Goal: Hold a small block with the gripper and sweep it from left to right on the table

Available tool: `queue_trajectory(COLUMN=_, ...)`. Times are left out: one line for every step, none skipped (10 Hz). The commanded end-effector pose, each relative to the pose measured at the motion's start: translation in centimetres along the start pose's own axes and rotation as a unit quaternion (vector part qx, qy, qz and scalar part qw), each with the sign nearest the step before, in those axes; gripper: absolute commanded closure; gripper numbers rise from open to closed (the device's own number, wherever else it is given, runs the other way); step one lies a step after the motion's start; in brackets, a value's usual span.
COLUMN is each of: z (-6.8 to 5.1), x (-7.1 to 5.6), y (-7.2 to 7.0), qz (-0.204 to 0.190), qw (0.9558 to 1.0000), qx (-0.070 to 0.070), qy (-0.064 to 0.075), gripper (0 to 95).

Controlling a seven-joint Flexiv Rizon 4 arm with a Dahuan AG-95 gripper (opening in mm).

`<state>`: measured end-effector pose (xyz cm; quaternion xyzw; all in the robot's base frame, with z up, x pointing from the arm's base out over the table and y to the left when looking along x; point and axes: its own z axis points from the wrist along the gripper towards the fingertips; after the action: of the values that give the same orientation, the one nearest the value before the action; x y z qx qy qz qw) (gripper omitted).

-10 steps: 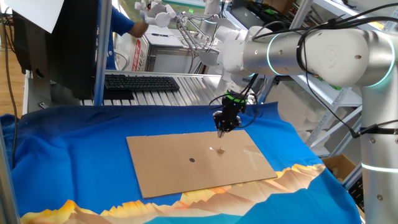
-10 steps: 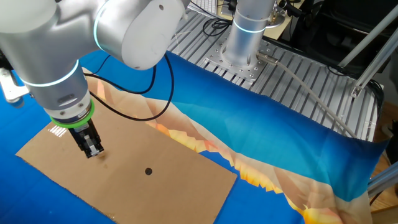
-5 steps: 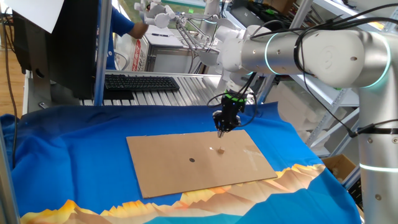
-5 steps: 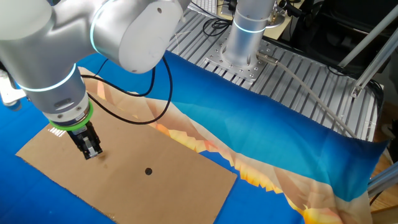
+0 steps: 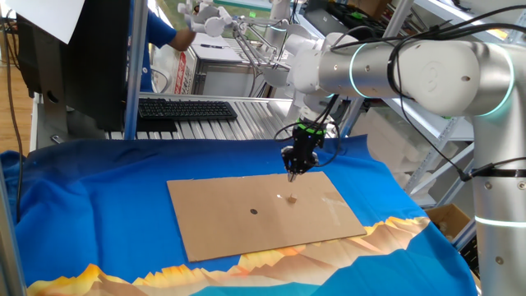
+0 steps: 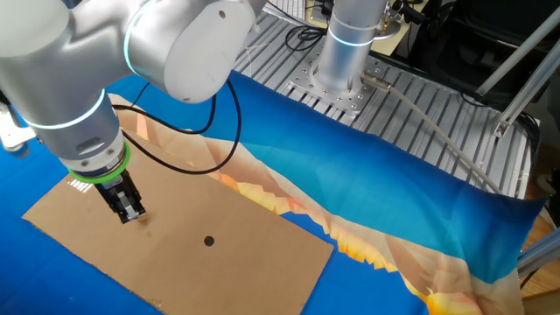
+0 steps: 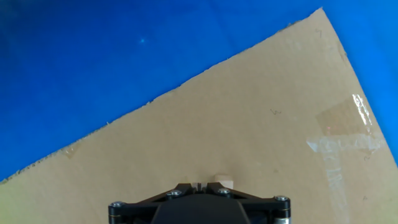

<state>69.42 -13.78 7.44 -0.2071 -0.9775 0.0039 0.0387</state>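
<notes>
My gripper (image 5: 291, 173) is a black claw with a green ring, hanging a little above the brown cardboard sheet (image 5: 222, 215) on the blue-clothed table (image 5: 99, 205). It is shut, and nothing shows between its fingers. The small block (image 5: 291, 197), tiny and pale tan, lies on the cardboard just under and in front of the tip. In the hand view the small block (image 7: 222, 181) peeks out just above the closed gripper (image 7: 198, 185), a little right of its centre. The other fixed view shows the gripper (image 6: 130, 213) over the left part of the cardboard (image 6: 254, 262).
A small dark round dot (image 5: 253, 211) sits on the cardboard left of the block, also seen as a dot (image 6: 208, 241) in the other fixed view. A slatted metal bench with a black keyboard (image 5: 185, 108) stands behind the table. Clear tape (image 7: 348, 127) marks one cardboard corner.
The arm has shifted very slightly over the cardboard. The gripper stays shut and the block has not moved.
</notes>
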Motion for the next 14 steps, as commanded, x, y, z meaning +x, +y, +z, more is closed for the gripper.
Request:
queue_trajectory(z=-0.2, x=0.1, y=-0.2, qz=-0.007, qw=0.9999, qx=0.012, qy=-0.002, gripper=95.0)
queue_trajectory(z=-0.3, x=0.2, y=-0.2, qz=-0.006, qw=0.9999, qx=0.013, qy=-0.001, gripper=95.0)
queue_trajectory(z=-0.3, x=0.2, y=-0.3, qz=-0.002, qw=0.9999, qx=0.015, qy=0.0, gripper=95.0)
queue_trajectory(z=-0.2, x=0.3, y=-0.3, qz=0.002, qw=0.9999, qx=0.016, qy=-0.004, gripper=76.0)
queue_trajectory(z=0.0, x=0.4, y=-0.5, qz=0.006, qw=0.9999, qx=0.014, qy=-0.004, gripper=76.0)
queue_trajectory(z=0.2, x=0.3, y=-0.8, qz=0.014, qw=0.9998, qx=0.012, qy=-0.005, gripper=76.0)
queue_trajectory(z=0.6, x=0.2, y=-1.2, qz=0.019, qw=0.9998, qx=0.009, qy=-0.006, gripper=76.0)
queue_trajectory(z=0.8, x=0.2, y=-1.6, qz=0.02, qw=0.9998, qx=0.004, qy=-0.008, gripper=76.0)
queue_trajectory(z=1.0, x=0.1, y=-1.9, qz=0.026, qw=0.9997, qx=-0.003, qy=-0.005, gripper=76.0)
queue_trajectory(z=1.1, x=0.2, y=-2.0, qz=0.032, qw=0.9995, qx=-0.004, qy=-0.004, gripper=76.0)
queue_trajectory(z=1.1, x=0.3, y=-2.0, qz=0.036, qw=0.9993, qx=-0.005, qy=-0.005, gripper=76.0)
queue_trajectory(z=1.2, x=0.4, y=-2.0, qz=0.039, qw=0.9992, qx=-0.005, qy=-0.007, gripper=76.0)
queue_trajectory(z=1.3, x=0.6, y=-2.0, qz=0.04, qw=0.9992, qx=-0.004, qy=-0.008, gripper=76.0)
queue_trajectory(z=1.6, x=0.7, y=-2.1, qz=0.041, qw=0.9991, qx=-0.005, qy=-0.008, gripper=76.0)
